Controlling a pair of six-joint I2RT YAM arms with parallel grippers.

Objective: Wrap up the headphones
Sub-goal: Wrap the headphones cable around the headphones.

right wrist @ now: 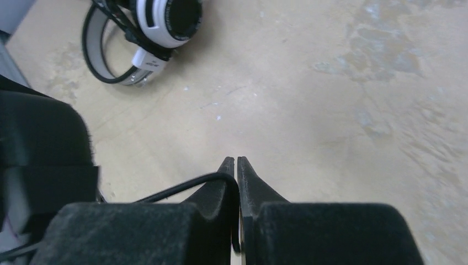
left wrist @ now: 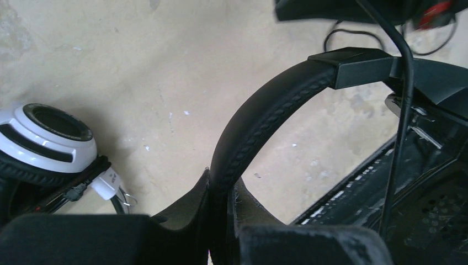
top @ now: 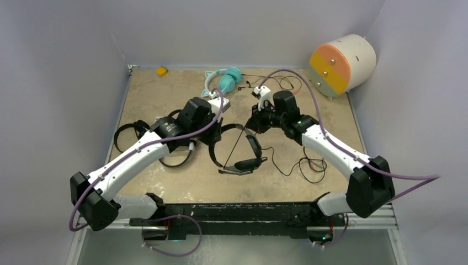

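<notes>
Left jaws clamped on ribbed, padded arc of black headphones [left wrist: 259,121], right jaws pinching thin round cable [right wrist: 182,186], its ends hidden

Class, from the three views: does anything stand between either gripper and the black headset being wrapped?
Nothing visible does. The left gripper is shut directly on the black headset at its headband, and the right gripper pinches a thin black cable.
</notes>
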